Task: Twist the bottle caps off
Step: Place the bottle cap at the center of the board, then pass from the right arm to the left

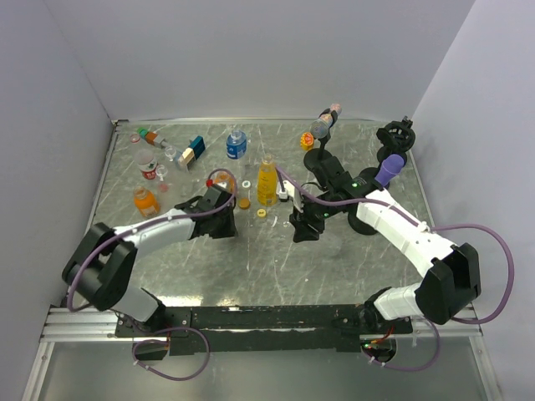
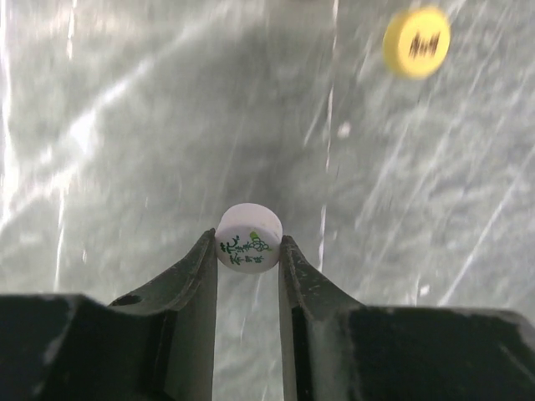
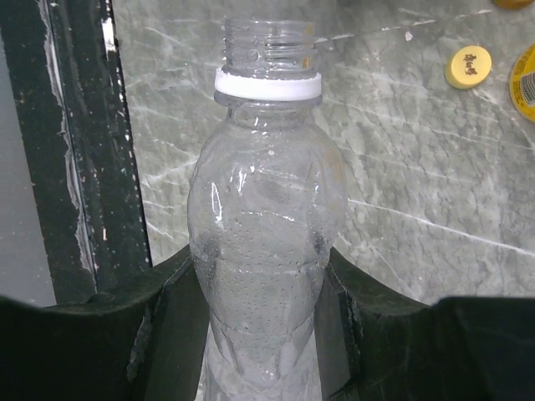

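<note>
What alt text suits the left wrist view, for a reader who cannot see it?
A small white cap with green print is pinched between two black jaws, against a grey marbled table. A blurred yellow cap lies at upper right.

A grey marbled table [image 1: 267, 267], streaked with glare, stands boxed in by plain pale walls [image 1: 251, 58]. Below its near metal rail [image 1: 84, 322] lies perhaps a grey floor [image 1: 276, 376].

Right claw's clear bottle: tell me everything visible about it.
The clear bottle is thin transparent plastic, rounded body, seemingly empty bar fine droplets inside. Its threaded neck is bare, cap off, a white ring beneath. The right claw grips its lower body on both sides, neck pointing away.
</note>
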`<state>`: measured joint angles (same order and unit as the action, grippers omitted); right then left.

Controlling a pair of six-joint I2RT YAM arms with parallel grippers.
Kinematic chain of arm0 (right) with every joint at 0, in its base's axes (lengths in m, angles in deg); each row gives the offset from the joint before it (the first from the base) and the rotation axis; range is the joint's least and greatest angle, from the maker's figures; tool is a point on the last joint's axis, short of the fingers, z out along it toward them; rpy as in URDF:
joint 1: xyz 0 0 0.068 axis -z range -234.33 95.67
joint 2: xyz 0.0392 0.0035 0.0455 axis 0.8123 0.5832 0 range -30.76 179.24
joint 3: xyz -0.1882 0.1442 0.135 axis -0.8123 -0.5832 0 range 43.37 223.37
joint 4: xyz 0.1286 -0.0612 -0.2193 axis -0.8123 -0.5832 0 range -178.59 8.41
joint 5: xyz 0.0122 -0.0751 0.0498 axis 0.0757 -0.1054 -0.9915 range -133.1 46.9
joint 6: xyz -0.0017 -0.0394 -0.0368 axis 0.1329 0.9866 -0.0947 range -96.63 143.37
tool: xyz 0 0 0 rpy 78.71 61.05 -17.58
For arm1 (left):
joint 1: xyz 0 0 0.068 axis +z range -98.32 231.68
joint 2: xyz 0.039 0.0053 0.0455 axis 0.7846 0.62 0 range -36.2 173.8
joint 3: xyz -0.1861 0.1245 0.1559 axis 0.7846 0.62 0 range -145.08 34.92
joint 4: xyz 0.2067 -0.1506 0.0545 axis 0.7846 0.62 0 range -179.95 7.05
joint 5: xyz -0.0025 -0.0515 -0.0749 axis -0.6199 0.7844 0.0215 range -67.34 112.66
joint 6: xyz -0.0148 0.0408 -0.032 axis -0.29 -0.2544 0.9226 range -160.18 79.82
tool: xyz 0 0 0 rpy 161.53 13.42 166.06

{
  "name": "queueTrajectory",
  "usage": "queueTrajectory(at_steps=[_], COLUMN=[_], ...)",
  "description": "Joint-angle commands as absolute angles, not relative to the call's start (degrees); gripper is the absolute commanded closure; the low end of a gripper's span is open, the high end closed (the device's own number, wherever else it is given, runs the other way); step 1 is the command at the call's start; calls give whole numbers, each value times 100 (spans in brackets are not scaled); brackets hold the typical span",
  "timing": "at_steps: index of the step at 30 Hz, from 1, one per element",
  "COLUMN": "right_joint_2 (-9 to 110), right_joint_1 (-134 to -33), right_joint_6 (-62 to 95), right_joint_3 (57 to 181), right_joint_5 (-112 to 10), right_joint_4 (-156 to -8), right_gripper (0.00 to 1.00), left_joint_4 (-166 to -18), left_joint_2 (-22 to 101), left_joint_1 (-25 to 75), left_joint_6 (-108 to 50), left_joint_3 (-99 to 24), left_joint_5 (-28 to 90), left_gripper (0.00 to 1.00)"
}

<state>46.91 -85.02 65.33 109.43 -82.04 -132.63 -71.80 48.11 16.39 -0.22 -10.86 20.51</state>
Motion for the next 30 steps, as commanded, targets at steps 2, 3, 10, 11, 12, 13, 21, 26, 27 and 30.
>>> queueTrajectory(at_steps=[2,3,10,11,12,13,21,26,27,30], right_joint_2=[4421,4430,4473,4465,4456,4456,4386,4438,4456,4491], right_joint_1=[-8395,-8377,-8307,-8289,-8280,-8245,-7929,-7902,-7902,-7920], right_joint_6=[6495,6486,6494,6512,6529,6538,6679,6749,6758,6837], right_joint_3=[10990,11007,11043,11043,11017,10982,10779,10788,10788,10797], right_joint_5=[-8581,-8616,-8819,-8836,-8871,-8994,-10259,-10603,-10664,-10858], right_joint_4=[-13072,-13072,-13072,-13054,-13028,-13002,-12746,-12834,-12843,-12948], right_gripper=[72,72,72,72,72,72,72,72,72,72], left_joint_4=[-7404,-7413,-7203,-7167,-7150,-7176,-8676,-10249,-10382,-10489], left_joint_2=[5344,5406,4802,4591,4311,3916,1454,1126,1178,1363], left_joint_1=[1617,1617,1600,1600,1591,1591,1661,1653,1644,1469], left_joint_6=[-344,-353,-274,-283,-291,-361,-862,-934,-959,-1161], left_joint_3=[-1579,-1614,-1755,-1773,-1764,-1729,-807,-174,-130,-225], left_joint_5=[1747,1774,2089,2212,2396,2537,4363,6667,6809,6767], left_gripper=[59,58,41,36,31,26,3,3,3,3])
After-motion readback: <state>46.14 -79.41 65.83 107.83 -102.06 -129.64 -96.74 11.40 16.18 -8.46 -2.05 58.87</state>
